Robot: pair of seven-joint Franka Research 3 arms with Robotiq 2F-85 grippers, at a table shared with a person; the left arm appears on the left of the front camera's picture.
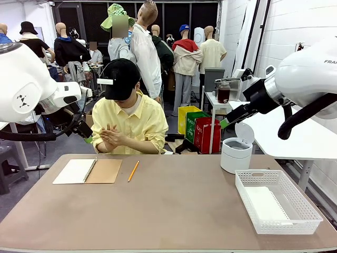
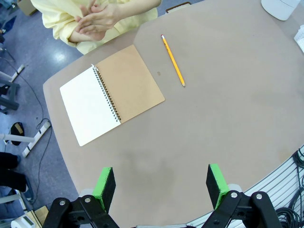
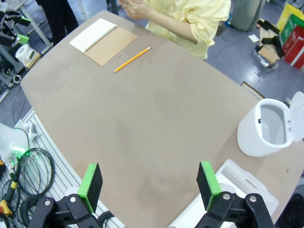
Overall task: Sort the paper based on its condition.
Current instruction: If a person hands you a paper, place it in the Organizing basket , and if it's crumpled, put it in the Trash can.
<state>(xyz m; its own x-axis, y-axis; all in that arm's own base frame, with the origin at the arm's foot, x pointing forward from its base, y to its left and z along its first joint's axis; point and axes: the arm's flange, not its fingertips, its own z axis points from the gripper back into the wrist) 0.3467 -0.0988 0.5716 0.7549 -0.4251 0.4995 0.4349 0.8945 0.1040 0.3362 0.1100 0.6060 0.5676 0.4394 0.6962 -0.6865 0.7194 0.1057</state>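
A flat white sheet of paper (image 1: 265, 203) lies inside the white mesh basket (image 1: 303, 203) at the table's right front. The spiral notebook (image 1: 87, 171) lies open at the left, white page up, with its brown cover (image 2: 129, 81) folded out beside it. My left gripper (image 2: 161, 183) hangs open and empty high above the table's near left, seen also off the left edge (image 1: 84, 132). My right gripper (image 3: 149, 183) is open and empty too, raised above the right side (image 1: 227, 122). The person's hands (image 1: 110, 137) are pressed together at the far edge; I cannot tell whether they hold anything.
A yellow pencil (image 1: 133, 171) lies right of the notebook. A white bin (image 1: 235, 155) with its lid flipped up stands at the far right, behind the basket (image 3: 247, 183). The brown tabletop (image 1: 174, 205) is bare across its middle.
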